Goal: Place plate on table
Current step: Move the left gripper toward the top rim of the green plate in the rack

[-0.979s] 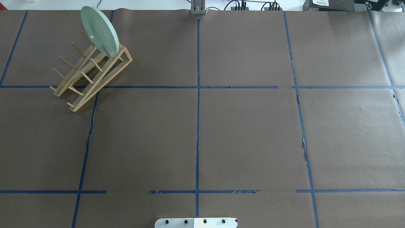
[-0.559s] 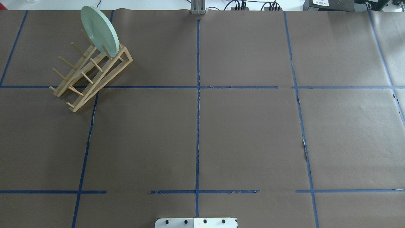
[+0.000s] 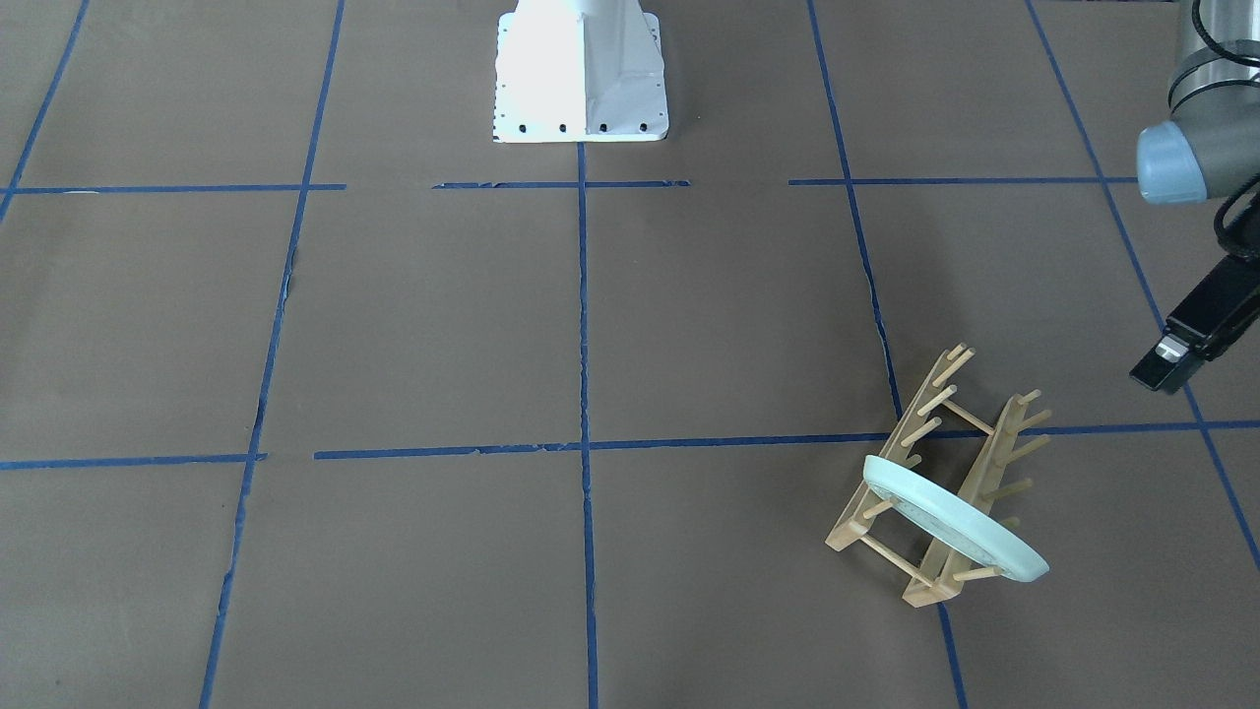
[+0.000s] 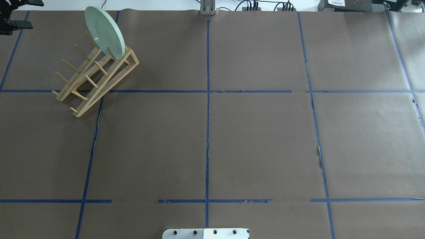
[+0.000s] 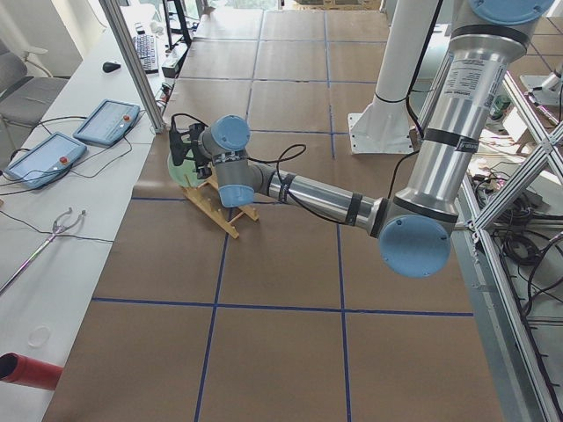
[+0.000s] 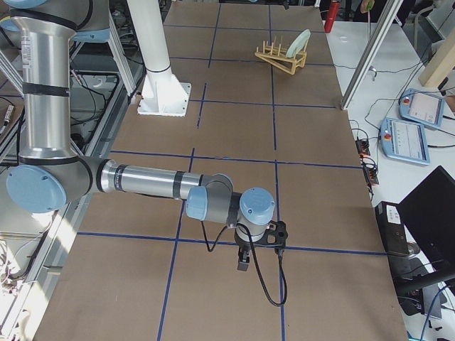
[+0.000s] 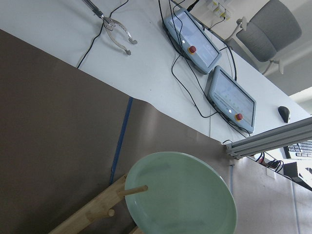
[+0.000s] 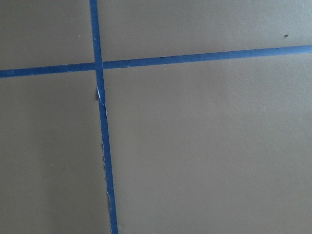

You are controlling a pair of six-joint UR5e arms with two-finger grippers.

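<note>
Far left, overhead view: the left arm's black two-finger gripper (image 4: 38, 14) is hovering over the far left corner of the broad brown paper-covered table (image 4: 259, 139), which is carrying a grid of blue tape lines. Its two fingers (image 4: 26, 24) are standing spread apart with nothing between them, so it is released and grasping nothing. It is sitting to the left of the plate, near it but with no contact.

Next rightward: the round pale mint-green plate (image 4: 104, 31) is standing on edge in the light wooden peg rack (image 4: 96, 79). It is occupying the slot at the rack's end farthest from the robot. The plate is tilting rather than standing upright. The rack is holding it, and it is not lying flat on the table. The rack itself is sitting askew across a tape line in the table's far left part. The left wrist camera is looking at the plate (image 7: 185, 195), with one peg crossing in front of its left edge.

Centre: the white metal robot base (image 4: 206, 233) is showing at the near table edge.

Far right: the right arm's gripper (image 6: 243, 259) is hanging low over the table's right end, well apart from the rack. It is appearing only in a side view, and its fingers are spread apart. Its wrist camera is showing only brown paper and crossing tape lines.
</note>
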